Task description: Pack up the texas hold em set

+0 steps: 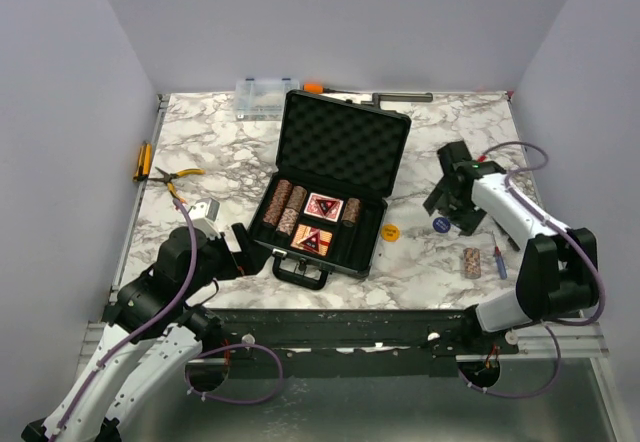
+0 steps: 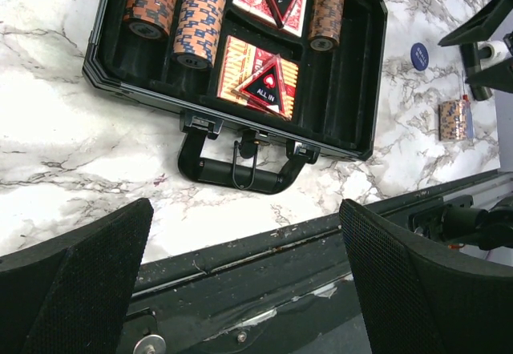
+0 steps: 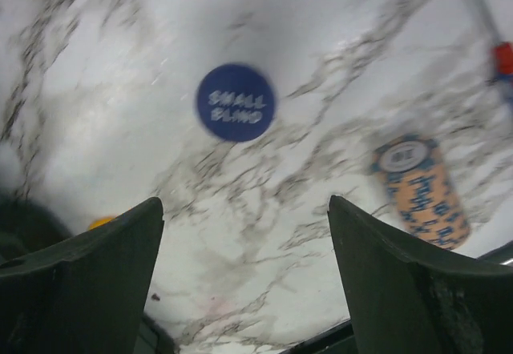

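"What could have gone wrong there?"

"The blue small-blind token [image 3: 236, 102] lay flat on the surface [image 1: 200, 152], about 3 o'clock from the open case [image 1: 345, 147]. It was thin, so I judged it might skid away instead of lifting. The loose chip stack [image 3: 421, 190], on its side at the token's 5 o'clock, could have rolled or split if nudged."

"And the claws?"

"The right claw [image 3: 244, 202] was spread wide over the token, holding and touching nothing. The left claw [image 2: 244, 206], also spread and empty, hung at the case's 8 o'clock, near the handle [image 2: 240, 166]."
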Controlling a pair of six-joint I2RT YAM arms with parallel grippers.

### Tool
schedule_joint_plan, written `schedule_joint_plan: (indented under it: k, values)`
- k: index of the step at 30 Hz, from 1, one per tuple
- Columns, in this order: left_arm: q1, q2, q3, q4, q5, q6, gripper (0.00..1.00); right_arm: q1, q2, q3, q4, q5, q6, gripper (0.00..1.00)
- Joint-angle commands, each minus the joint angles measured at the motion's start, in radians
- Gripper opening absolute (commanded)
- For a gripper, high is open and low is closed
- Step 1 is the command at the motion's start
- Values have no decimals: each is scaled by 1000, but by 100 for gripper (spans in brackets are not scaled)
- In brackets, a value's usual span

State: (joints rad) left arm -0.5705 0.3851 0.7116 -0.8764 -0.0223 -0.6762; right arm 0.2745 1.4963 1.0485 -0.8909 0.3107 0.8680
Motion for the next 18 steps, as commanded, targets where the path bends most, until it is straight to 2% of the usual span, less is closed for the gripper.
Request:
schedule_joint_plan:
  k: [1,3,13,18]
  values:
    - [4,-23,-10,8,-1,-5,99,-148,-61,-48,-50,-12,34,93]
    - [4,-27,-10,8,-5,-6,99,-189,-78,-53,-69,0,48,100]
    - [6,-29,-9,7,-10,-5,98,-380,-174,-144,-138,33,207,100]
    - [6,-32,-10,7,-9,-5,98,-422,-205,-196,-117,4,251,100]
